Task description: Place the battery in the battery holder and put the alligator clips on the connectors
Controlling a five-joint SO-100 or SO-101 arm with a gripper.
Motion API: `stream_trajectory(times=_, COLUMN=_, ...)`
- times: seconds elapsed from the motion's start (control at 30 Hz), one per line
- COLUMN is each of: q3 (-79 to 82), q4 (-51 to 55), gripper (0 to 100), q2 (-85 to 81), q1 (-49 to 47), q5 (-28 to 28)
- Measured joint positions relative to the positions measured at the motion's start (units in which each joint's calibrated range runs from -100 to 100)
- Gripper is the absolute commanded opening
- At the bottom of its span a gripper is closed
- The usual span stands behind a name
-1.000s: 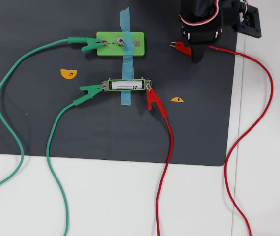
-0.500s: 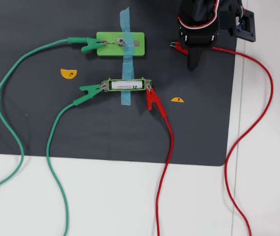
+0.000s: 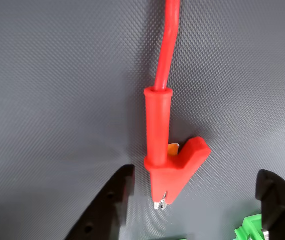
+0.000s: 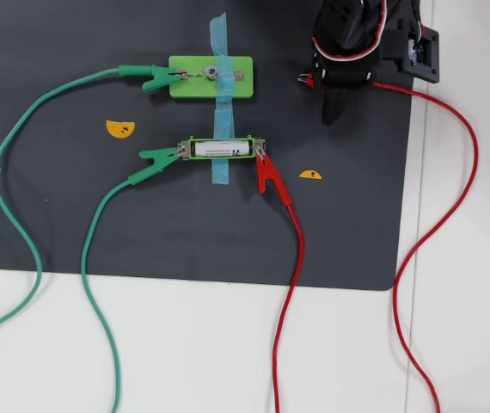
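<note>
1. Gripper (image 3: pixel 192 200) sits over a red clip (image 3: pixel 170 170) in wrist view; 2 black fingers (image 3: pixel 110 205) stand wide apart, 1 each side of the clip, touching nothing.
2. Clip lies flat on the dark mat (image 3: pixel 47 90) between the fingers, nearer the left one in wrist view, metal tip toward the bottom edge, red wire (image 3: pixel 167 45) running up and away.
3. Overhead view: arm covers most of that clip (image 4: pixel 308 80); only its tip shows, just left of the arm. Its wire (image 4: pixel 460 172) loops off to the right, onto the white table (image 4: pixel 468 344).
4. Battery (image 4: pixel 222 149) is in the holder (image 4: pixel 223 138), well left of and below the gripper in overhead view, with blue tape (image 4: pixel 220 103) under the holder.
5. Holder ends: green clip (image 4: pixel 159 157) on the left tab, 2nd red clip (image 4: pixel 266 175) on the right tab.
6. Green block (image 4: pixel 211 77) lies left of the gripper at about its level; another green clip (image 4: pixel 157 80) bites its left connector. Right end carries no clip.
7. Wrist view shows bits of green plastic (image 3: pixel 250 230) at the bottom edge, by the right finger; can't tell which piece.
8. 2 orange half-disc markers on the mat: 1 (image 4: pixel 119 128) far left, 1 (image 4: pixel 310 175) below the gripper.
</note>
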Motion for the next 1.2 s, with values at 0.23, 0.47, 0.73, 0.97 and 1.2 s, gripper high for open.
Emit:
stream_trajectory(times=0.23, q3=0.0, q4=0.0, gripper=24, q2=0.0, q1=-1.7, q5=-0.2)
stream_trajectory(times=0.47, q3=-3.3, q4=0.2, gripper=24, q2=6.0, q1=-1.7, q5=-0.2)
stream_trajectory(times=0.73, q3=-3.6, q4=0.2, gripper=24, q2=7.1, q1=-1.7, q5=-0.2)
stream_trajectory(times=0.97, q3=-4.6, q4=0.3, gripper=24, q2=8.4, q1=-1.7, q5=-0.2)
stream_trajectory(times=1.2, q3=-12.0, q4=7.6, gripper=24, q2=15.2, q1=-1.7, q5=-0.2)
